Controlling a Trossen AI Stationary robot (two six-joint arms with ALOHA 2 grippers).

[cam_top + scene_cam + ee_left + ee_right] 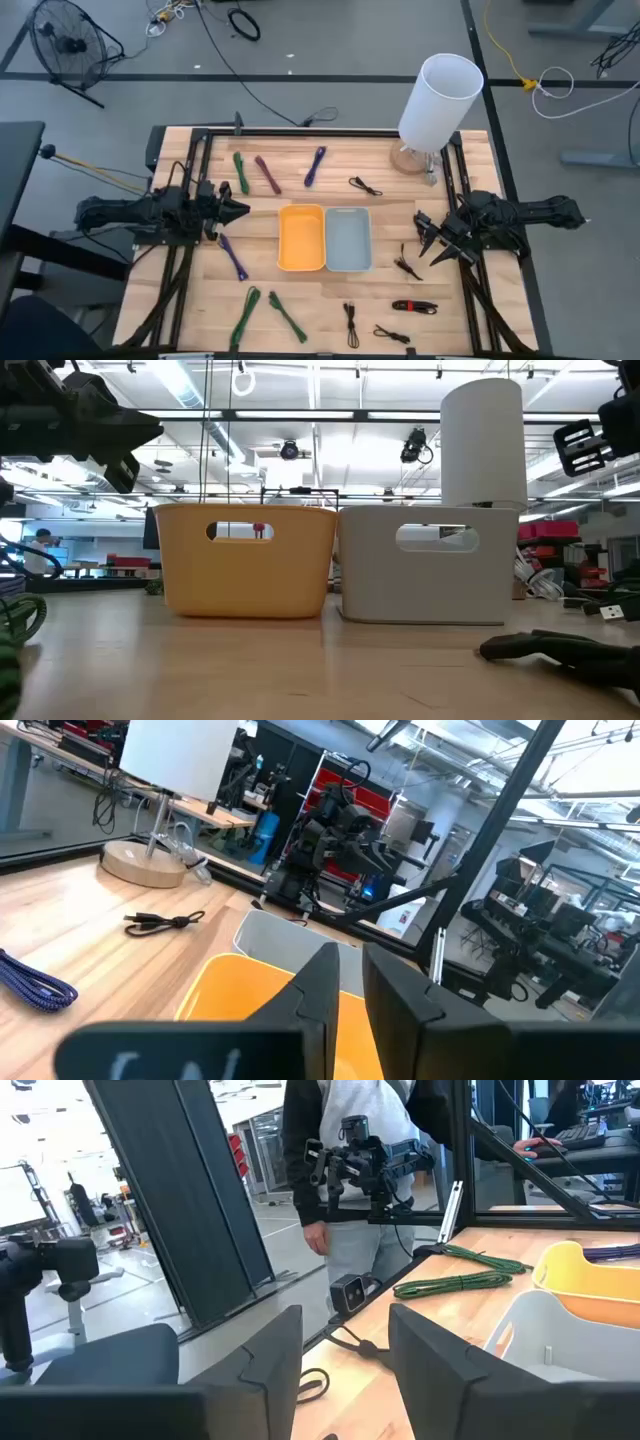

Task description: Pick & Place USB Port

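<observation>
Several bundled cables lie on the wooden table around an orange bin (301,238) and a grey bin (348,238) that stand side by side in the middle. A small black USB cable (406,265) lies just near-side of my right gripper (422,238). That gripper hovers open at the table's right, pointing toward the bins, with nothing between its fingers (345,1320). My left gripper (244,210) hovers left of the orange bin, pointing at it. Its fingers (350,965) are almost together and hold nothing. A purple cable (233,257) lies below and near-side of it.
A white lamp (440,100) stands on a round wooden base at the far right corner. Green (241,172), maroon (268,174), purple (316,165) and black (365,186) cables lie along the far side. Green (245,318) and black (351,325) ones and a red-and-black one (413,306) lie near the front edge. A person stands beyond the table's left side (350,1140).
</observation>
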